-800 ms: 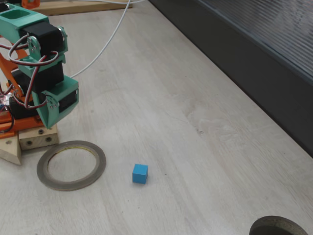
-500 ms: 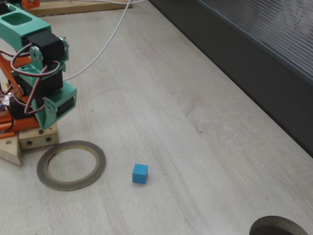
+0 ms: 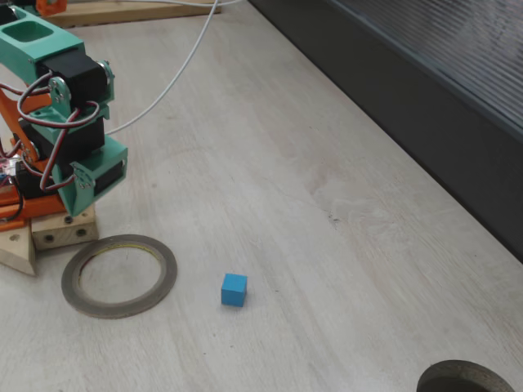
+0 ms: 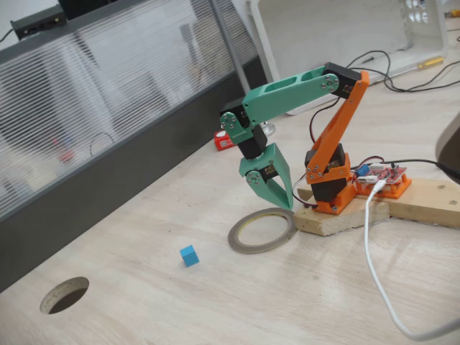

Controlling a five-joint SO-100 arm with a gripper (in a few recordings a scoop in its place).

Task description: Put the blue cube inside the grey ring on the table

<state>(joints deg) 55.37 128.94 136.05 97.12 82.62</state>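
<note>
The blue cube (image 3: 234,290) (image 4: 188,255) lies alone on the pale wood table (image 3: 286,163) (image 4: 180,309). The grey ring (image 3: 167,273) (image 4: 248,248) lies flat a short way from it, to its left in one fixed view and to its right in the other, with nothing inside its opening. My green gripper (image 3: 80,204) (image 4: 286,205) points down over the ring's edge nearest the arm's base. Its jaws look shut with nothing held. It is well apart from the cube.
The orange arm base stands on a wooden block (image 3: 57,233) (image 4: 338,219) right behind the ring. A white cable (image 3: 176,73) (image 4: 374,266) trails over the table. A dark round hole (image 3: 466,377) (image 4: 65,295) lies beyond the cube. A dark ribbed panel (image 3: 409,65) borders the table.
The arm folded slightly, and the gripper drew back a little toward the base and sank. It has held still for the last half second. Cube and ring have not moved.
</note>
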